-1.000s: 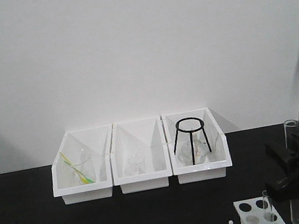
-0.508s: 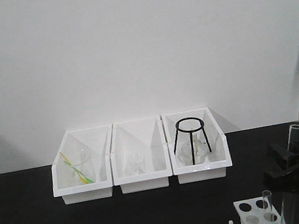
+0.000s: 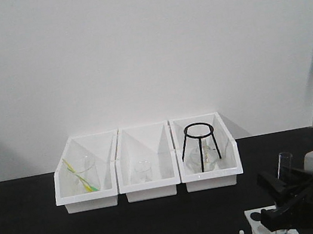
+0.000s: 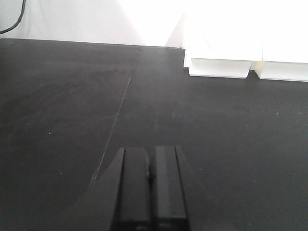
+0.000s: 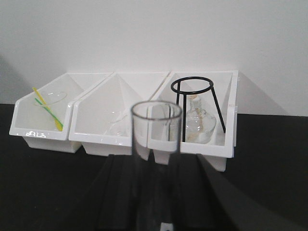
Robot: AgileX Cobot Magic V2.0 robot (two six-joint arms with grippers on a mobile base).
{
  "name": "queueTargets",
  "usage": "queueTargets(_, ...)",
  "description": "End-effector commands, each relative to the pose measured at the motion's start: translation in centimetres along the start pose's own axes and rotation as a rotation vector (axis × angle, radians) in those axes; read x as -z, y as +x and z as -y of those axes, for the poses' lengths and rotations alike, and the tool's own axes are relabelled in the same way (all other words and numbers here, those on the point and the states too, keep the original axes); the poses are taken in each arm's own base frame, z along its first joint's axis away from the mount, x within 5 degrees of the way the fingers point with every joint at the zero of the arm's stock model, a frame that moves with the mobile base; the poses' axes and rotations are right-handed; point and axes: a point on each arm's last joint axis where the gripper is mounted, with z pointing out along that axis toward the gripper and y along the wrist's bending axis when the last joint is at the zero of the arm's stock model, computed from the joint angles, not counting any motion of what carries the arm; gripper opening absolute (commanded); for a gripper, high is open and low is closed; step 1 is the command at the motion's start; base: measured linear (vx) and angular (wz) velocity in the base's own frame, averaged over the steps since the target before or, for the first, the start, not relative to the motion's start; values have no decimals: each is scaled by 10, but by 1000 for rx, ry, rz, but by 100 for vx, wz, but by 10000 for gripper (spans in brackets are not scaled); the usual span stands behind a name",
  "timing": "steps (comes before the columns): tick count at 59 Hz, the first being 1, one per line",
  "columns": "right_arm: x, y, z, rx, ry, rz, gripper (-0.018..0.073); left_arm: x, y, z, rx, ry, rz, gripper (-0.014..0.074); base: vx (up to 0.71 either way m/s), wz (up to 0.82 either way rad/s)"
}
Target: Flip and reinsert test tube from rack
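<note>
My right gripper [image 3: 282,195] is shut on a clear glass test tube [image 3: 284,162] and holds it upright, mouth up, at the bottom right of the front view. In the right wrist view the tube [image 5: 156,139] stands between the two black fingers of that gripper [image 5: 156,166], with its round rim on top. The white rack [image 3: 250,218] is just below and left of the gripper, mostly hidden by it. The second tube is hidden. My left gripper [image 4: 150,156] is shut and empty, low over the bare black table.
Three white bins [image 3: 148,182] stand in a row at the back by the wall. The left one holds a beaker with a yellow-green stick [image 3: 82,177], the middle one a small beaker [image 3: 143,171], the right one a black tripod [image 3: 200,145] over glassware.
My right gripper has moved left and down with the tube, from the right edge to over the rack, and now hides most of the rack and the second tube.
</note>
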Motion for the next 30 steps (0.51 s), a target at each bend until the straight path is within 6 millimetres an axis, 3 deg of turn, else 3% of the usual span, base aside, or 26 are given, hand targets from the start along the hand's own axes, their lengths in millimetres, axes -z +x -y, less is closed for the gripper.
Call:
queueTargets(1, -1, -17, -4, 9, -33, 131, 155, 1, -8, 2, 2, 23, 97, -6, 0, 0)
queueTargets(17, -3, -13, -9, 78, -88, 107, 155, 1, -8, 2, 2, 23, 97, -6, 0, 0)
queueTargets(30, -3, 5, -11, 102, -135, 108, 155, 1, -8, 2, 2, 23, 97, -6, 0, 0)
